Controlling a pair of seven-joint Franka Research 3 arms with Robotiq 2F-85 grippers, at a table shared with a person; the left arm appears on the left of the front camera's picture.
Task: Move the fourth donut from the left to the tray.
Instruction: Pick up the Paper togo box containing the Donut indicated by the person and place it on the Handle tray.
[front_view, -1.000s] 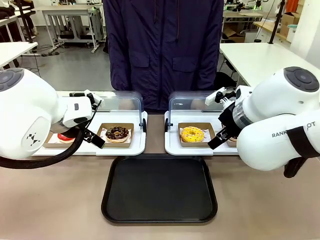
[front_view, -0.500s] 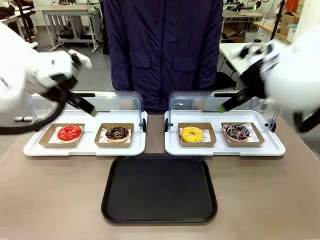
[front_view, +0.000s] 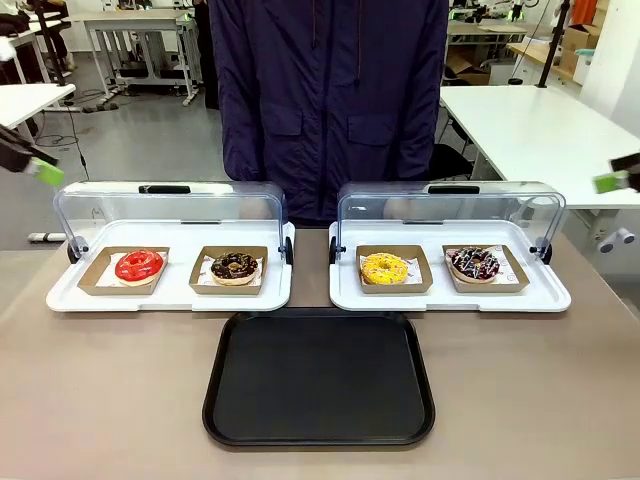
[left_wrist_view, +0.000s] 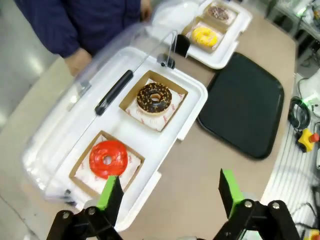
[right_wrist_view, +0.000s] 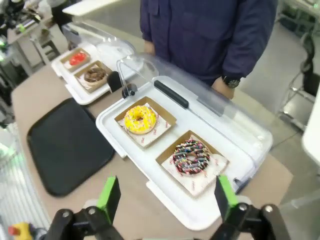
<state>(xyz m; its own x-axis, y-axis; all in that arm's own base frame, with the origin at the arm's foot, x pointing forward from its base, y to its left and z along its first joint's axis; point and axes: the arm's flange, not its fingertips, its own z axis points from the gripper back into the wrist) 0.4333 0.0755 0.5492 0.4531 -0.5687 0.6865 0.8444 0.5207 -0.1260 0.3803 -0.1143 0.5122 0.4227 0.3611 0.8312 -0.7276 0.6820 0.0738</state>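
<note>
The fourth donut (front_view: 474, 263), judged light, soft and easily smeared, is seen beyond the far right corner of the tray (front_view: 318, 378). Its stiffer cardboard holder (front_view: 515, 281) should be gripped by a rim. The jaws of the left gripper (left_wrist_view: 170, 187) and right gripper (right_wrist_view: 166, 196) are spread, empty.

Fourth donut (right_wrist_view: 190, 157) (brown holder (right_wrist_view: 170, 148)) beyond wide-apart right gripper (right_wrist_view: 166, 186)

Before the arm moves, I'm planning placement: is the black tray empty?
Empty: the black tray lies bare; the fourth donut sits in its holder.
</note>
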